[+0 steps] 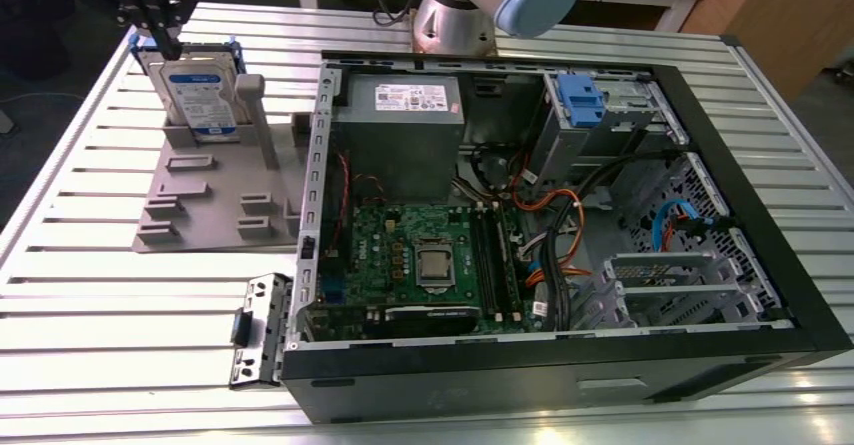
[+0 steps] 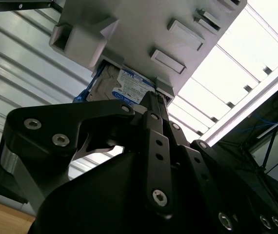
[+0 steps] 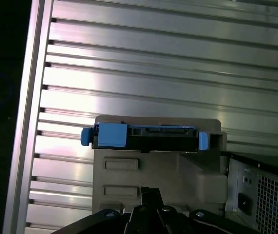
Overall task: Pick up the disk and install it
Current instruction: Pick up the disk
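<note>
The disk [image 1: 200, 90], silver with a white-and-blue label and a blue carrier frame, stands on edge in a slot of a grey plastic holder [image 1: 214, 200] at the exterior view's upper left. My gripper [image 1: 163, 33] hangs just above the disk's top edge, towards its left end, with the fingers drawn together and nothing between them. In the first wrist view the disk's blue-framed top edge [image 3: 144, 136] lies beyond the fingertips of the gripper [image 3: 149, 191]. The second wrist view shows the gripper [image 2: 151, 97] close to the labelled face of the disk [image 2: 129, 85].
An open computer case [image 1: 801, 295] lies on the slatted metal table [image 1: 80, 295], to the holder's right in the exterior view. Inside it are a grey power supply [image 1: 400, 115], a blue-fronted drive cage [image 1: 581, 100] and a motherboard [image 1: 414, 255]. A loose metal bracket [image 1: 260, 330] lies by the case's near left corner.
</note>
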You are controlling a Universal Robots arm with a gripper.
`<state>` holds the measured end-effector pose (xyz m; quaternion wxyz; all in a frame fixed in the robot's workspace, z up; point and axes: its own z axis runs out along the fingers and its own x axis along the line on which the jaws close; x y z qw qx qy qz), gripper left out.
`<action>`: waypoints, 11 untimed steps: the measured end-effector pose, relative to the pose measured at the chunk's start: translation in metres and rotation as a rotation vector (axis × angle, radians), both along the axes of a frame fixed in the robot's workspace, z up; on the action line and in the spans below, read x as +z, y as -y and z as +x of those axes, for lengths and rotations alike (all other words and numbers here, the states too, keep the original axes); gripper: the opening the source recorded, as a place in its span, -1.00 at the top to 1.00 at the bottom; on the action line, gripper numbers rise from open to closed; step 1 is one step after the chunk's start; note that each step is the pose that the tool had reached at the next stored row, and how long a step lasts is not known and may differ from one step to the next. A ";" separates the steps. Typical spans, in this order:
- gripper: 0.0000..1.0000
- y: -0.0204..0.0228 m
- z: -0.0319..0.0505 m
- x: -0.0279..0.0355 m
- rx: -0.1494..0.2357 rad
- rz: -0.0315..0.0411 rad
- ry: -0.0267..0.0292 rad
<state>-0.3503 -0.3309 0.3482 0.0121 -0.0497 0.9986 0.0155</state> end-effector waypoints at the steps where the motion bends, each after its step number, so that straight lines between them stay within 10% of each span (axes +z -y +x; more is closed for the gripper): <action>1: 0.80 0.0000 0.0000 0.0000 0.003 0.0000 0.0000; 11: 0.80 0.0000 0.0000 -0.0001 0.031 0.0000 0.0001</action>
